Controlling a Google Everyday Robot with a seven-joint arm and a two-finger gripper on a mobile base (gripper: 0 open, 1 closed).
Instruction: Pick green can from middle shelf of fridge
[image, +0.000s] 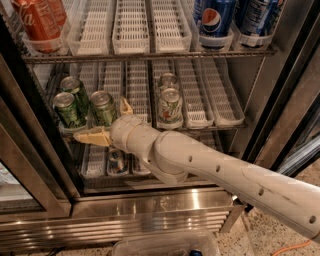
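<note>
The fridge stands open in front of me. On the middle shelf the dull olive-green can stands at the front left, with two brighter green cans just left of it. Two whitish cans stand in a lane to the right. My gripper is open at the shelf's front edge. One tan finger reaches left below and in front of the green can; the other rises along the can's right side. The can's lower part is nearly all in view.
Red cans and blue cans stand on the top rack. A small can stands on the lowest rack under my arm. Dark door edges frame the right side. A clear plastic bin sits on the floor in front.
</note>
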